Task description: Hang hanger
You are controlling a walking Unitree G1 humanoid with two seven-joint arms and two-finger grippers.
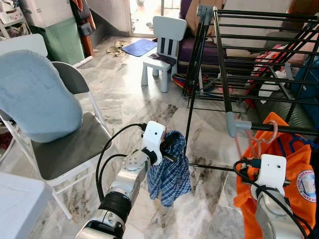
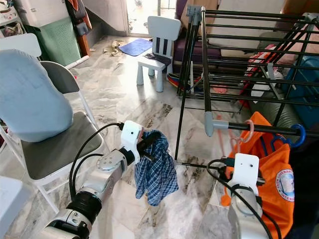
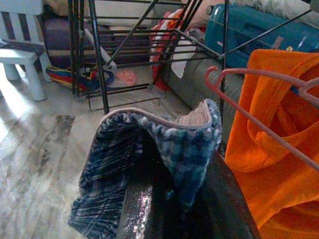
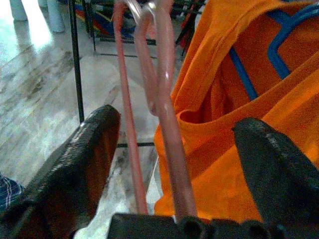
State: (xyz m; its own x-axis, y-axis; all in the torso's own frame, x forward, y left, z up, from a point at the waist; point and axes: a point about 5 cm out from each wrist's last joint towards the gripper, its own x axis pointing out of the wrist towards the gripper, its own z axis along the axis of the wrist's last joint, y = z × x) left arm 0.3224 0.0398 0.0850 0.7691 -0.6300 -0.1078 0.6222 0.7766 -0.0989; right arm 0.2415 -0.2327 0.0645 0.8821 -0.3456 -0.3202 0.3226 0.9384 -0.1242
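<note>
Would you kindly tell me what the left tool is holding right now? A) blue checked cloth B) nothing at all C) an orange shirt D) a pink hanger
A: the left tool is shut on the blue checked cloth, which hangs down from it above the floor; the orange shirt hangs on the drying rack near the right tool.

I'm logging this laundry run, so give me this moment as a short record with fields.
left tool: shut on a blue checked cloth, held up over the floor
right tool: open, a pink hanger between its fingers
pink hanger: hook on the drying rack bar
orange shirt: hangs on a blue hanger on the same bar
nearby: folding chair, small white chair
</note>
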